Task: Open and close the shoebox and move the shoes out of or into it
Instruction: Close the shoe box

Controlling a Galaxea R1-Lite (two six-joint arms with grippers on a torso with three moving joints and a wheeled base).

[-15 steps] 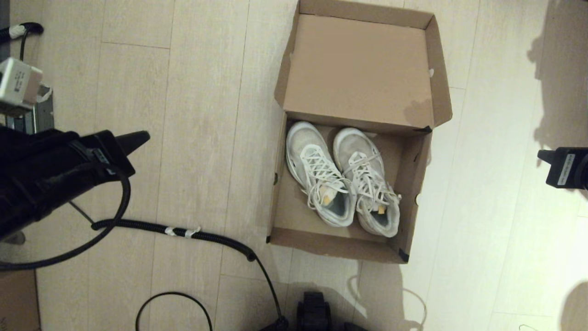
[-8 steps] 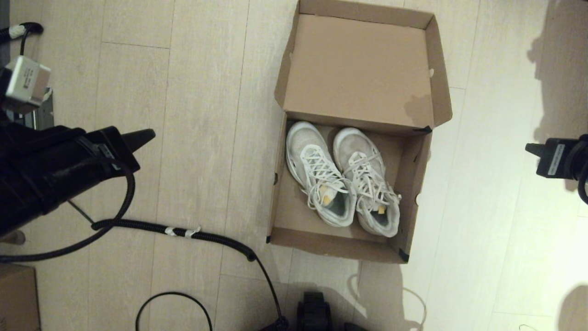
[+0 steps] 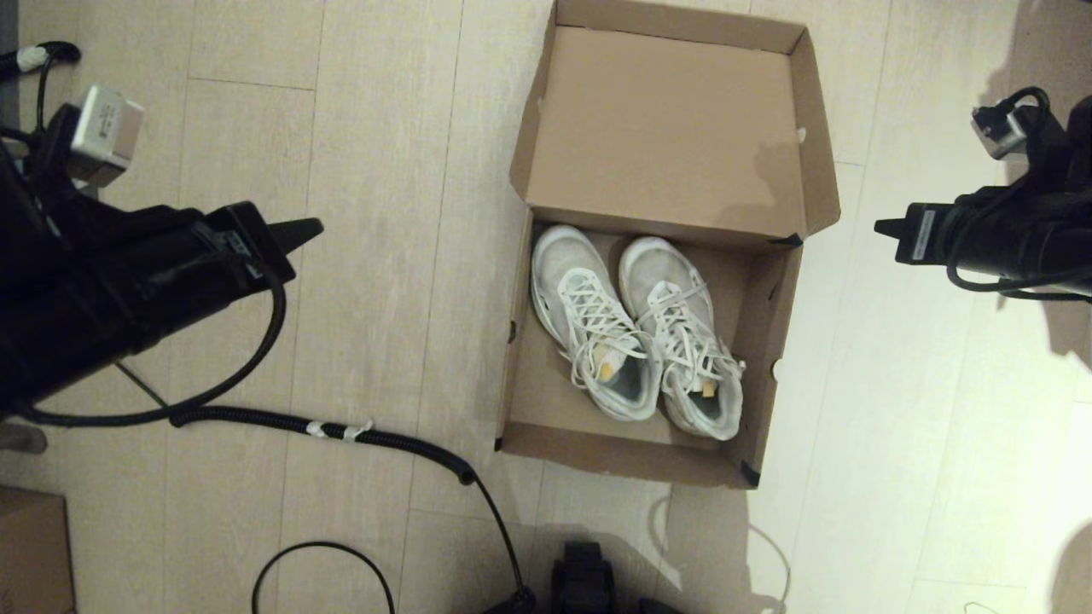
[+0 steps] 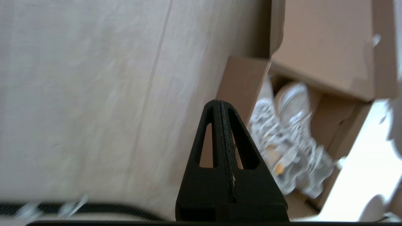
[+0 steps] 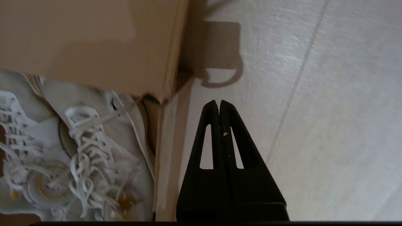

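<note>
Lying nearest on the pale plank floor [image 3: 375,170] are a ribbed black cable [image 3: 375,439] to the left and a thinner black loop [image 3: 324,563] beside it, with the corner of a smaller brown carton [image 3: 30,550] at the near left edge. Just beyond them sits the shoebox [image 3: 627,456], open, its near wall taped dark at the corners. Inside it the shoes [image 3: 636,328] lie side by side, touching, toes pointing far and heels near, laces tied, a yellow-orange tag showing in each opening; they sit toward the left of the box, leaving bare cardboard along the right wall. The hinged lid [image 3: 665,128] is folded back flat on the far side, its inner face up.

Level with the far part of the shoes, the left gripper [image 3: 309,228] hangs over the floor well left of the box, its tip aimed at it, fingers [image 4: 220,125] pressed together with nothing between them. Opposite, the right gripper [image 3: 883,228] hangs near the box's right wall, apart from it, fingers [image 5: 219,125] likewise closed on nothing.
</note>
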